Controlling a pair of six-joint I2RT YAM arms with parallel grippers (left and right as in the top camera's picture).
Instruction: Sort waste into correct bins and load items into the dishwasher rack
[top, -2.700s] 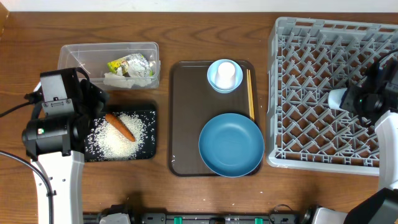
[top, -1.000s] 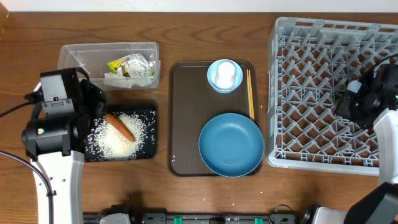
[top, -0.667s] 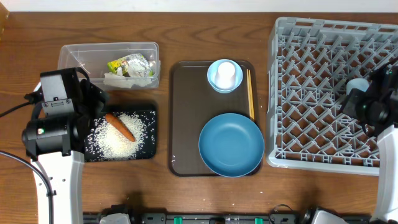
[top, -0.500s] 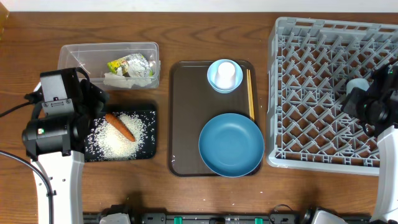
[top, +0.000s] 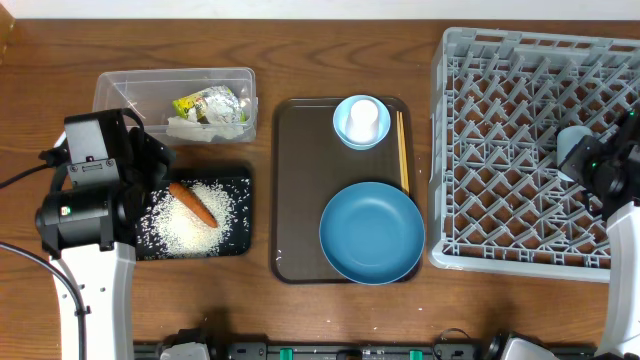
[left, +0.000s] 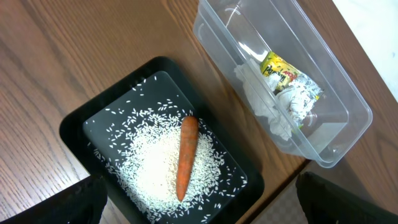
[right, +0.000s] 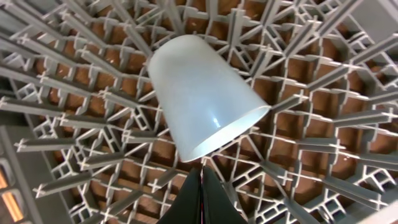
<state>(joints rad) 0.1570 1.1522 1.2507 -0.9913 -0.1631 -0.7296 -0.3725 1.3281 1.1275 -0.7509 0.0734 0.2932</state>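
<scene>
The carrot (top: 192, 204) is lying on rice (top: 172, 228) in the shallow tray (top: 241, 246); rightward, a cup (right: 199, 93) is sitting in the dishwasher rack (top: 500, 150).

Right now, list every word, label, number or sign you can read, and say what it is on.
Wrapper in the clear tub: dark print on yellow-green, too blurred and crumpled to read.
No other text shows in any view.

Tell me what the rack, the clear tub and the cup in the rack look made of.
Rack: matte grey moulded plastic, with thin lattice ribs. Tub: glossy clear plastic, with see-through walls. Cup: pale and smooth with a soft sheen; plastic or glazed ceramic, hard to tell.
</scene>
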